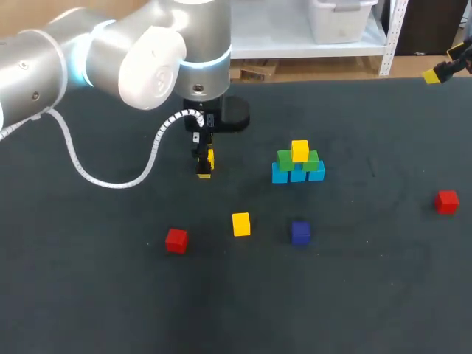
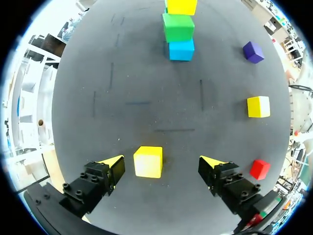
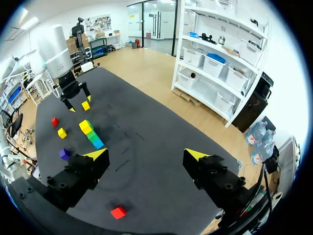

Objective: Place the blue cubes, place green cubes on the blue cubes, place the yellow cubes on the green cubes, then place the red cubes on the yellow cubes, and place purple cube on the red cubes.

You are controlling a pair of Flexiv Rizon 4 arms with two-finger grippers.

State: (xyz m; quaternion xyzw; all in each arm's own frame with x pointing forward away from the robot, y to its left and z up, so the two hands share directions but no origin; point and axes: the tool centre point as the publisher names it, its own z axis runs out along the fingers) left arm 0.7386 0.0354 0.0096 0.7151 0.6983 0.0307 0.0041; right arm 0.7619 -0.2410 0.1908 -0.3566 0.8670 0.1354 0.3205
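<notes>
A small pyramid stands mid-table: three blue cubes [image 1: 297, 175], two green cubes [image 1: 285, 159] on them, and one yellow cube [image 1: 299, 150] on top. My left gripper [image 1: 204, 164] hangs open left of the pyramid. In the left wrist view a loose yellow cube [image 2: 148, 161] lies on the table between the open fingers of the left gripper [image 2: 161, 164], nearer one finger and touched by neither. Another yellow cube [image 1: 241, 223], a purple cube [image 1: 300, 232] and a red cube [image 1: 176, 240] lie nearer the front. A second red cube [image 1: 446, 201] lies far right. My right gripper [image 3: 145, 155] is open and empty, high at the back right.
The dark table [image 1: 88, 295] has wide bare areas at the front and left. The left arm's white cable [image 1: 110, 181] loops over the mat's left part. The pyramid [image 2: 178, 27] stands to the right of the left gripper, with the purple cube [image 2: 253, 51] in front of the pyramid.
</notes>
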